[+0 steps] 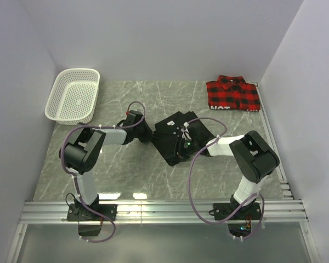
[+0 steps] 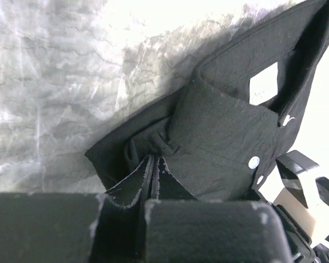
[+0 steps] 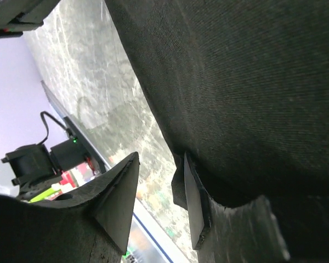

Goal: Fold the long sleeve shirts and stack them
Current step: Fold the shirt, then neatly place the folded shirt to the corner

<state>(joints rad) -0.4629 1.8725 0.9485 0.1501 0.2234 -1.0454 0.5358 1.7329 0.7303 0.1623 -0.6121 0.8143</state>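
The left claw [image 2: 153, 171] is pressed together on a bunched fold at the edge of the black shirt [image 1: 170, 129], and the collar with its white label lies just beyond the tips. Across the garment, the right claw [image 3: 160, 164] stands part spread. One finger is tucked against the underside of the cloth's edge, the other is bare, and the counter [image 1: 126, 164] shows through the gap, so as far as I can see it grips nothing. The black shirt lies mostly flat on the counter between the two claws. The plaid shirt [image 1: 233, 94] sits folded well beyond the right claw, by the far corner, and the basket [image 1: 77, 71] is far off past the left one. To my eye the fold needs two firm holds, so the right claw should seat the hem deep between its fingers and close before anything lifts. Both should then rise level and draw gently apart, so the cloth hangs flat rather than twisting at the collar.
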